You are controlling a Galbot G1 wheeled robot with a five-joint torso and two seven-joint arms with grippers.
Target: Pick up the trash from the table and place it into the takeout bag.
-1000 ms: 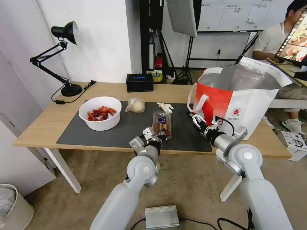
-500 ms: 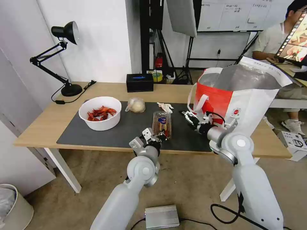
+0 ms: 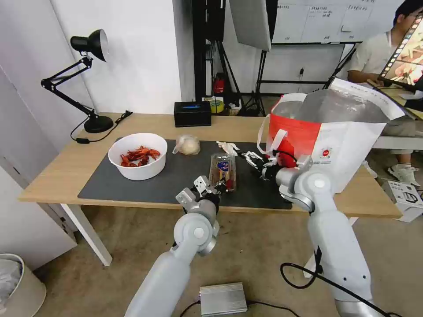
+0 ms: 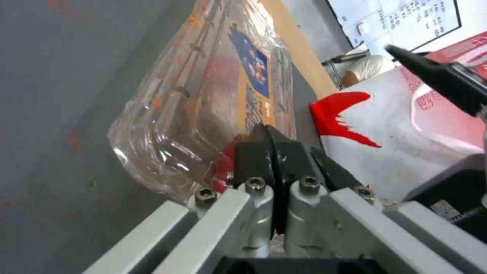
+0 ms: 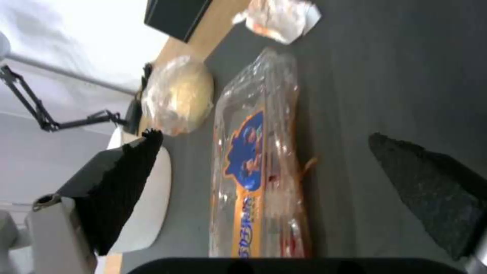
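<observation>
The clear clamshell tray with red scraps and a blue label lies on the dark mat of the table. My left gripper is shut on the tray's near rim; the left wrist view shows its pads pressed together there. My right gripper hangs open just right of the tray, between it and the takeout bag. In the right wrist view its fingertips straddle the tray. The white bowl of shells, the baggie and the tissue lie farther back.
A black box sits at the table's back edge and a black desk lamp at the back left corner. A silver box with cables lies on the floor, and a bin stands at the lower left.
My right arm swung left, from in front of the takeout bag to beside the clamshell tray, with its fingers open. The left gripper stayed at the tray's near end.
</observation>
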